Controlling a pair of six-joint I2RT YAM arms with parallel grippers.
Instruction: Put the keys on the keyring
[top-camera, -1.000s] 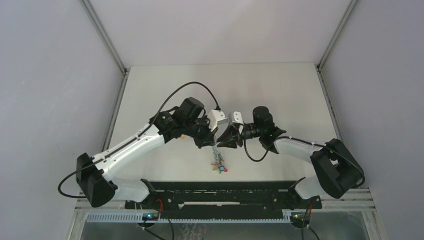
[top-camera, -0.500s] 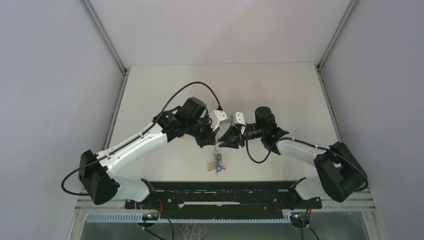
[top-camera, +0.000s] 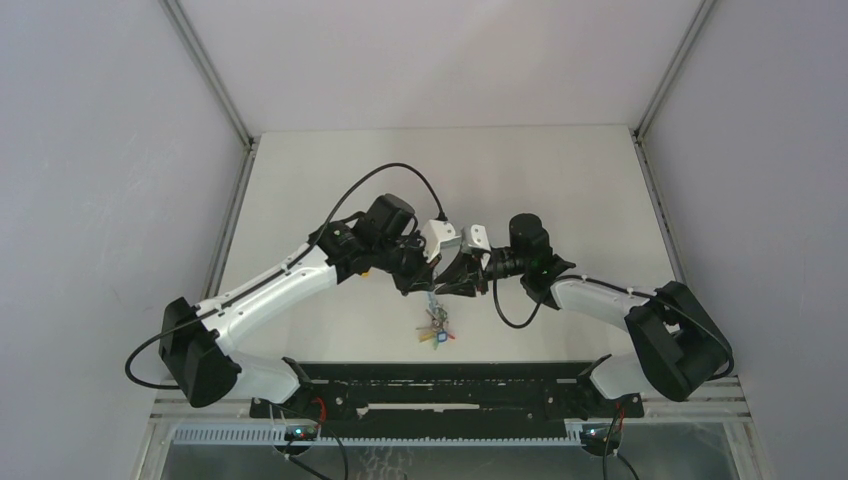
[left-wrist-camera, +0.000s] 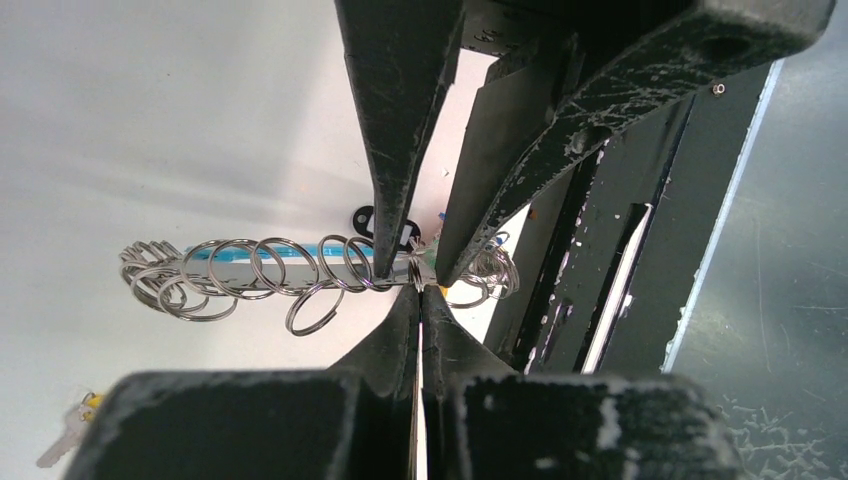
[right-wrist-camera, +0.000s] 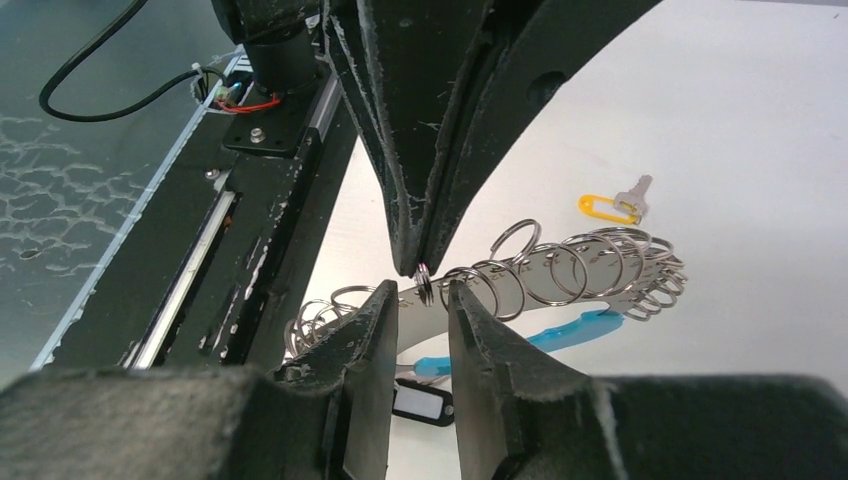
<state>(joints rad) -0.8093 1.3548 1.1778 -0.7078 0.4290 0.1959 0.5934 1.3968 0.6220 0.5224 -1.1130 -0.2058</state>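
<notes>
The keyring (right-wrist-camera: 560, 268) is a curved metal band strung with several split rings, with a blue band (right-wrist-camera: 570, 330) behind it. It hangs between the two grippers and also shows in the top view (top-camera: 435, 325). My left gripper (left-wrist-camera: 420, 290) is shut on one small split ring of it. My right gripper (right-wrist-camera: 420, 300) is open, one fingertip on each side of that ring and the metal band. The yellow-headed key (right-wrist-camera: 612, 207) lies on the table beyond the ring and also shows in the left wrist view (left-wrist-camera: 70, 432). I can just make out the green-headed key.
A black tag (right-wrist-camera: 420, 403) lies or hangs under the keyring. Small coloured tags dangle at its lower end (top-camera: 440, 338). The black rail (top-camera: 450, 378) of the arm bases runs along the near table edge. Grey walls enclose the white table (top-camera: 560, 180).
My right gripper has barely moved, and its fingertips flank the held ring. The hanging keyring has shifted slightly.
</notes>
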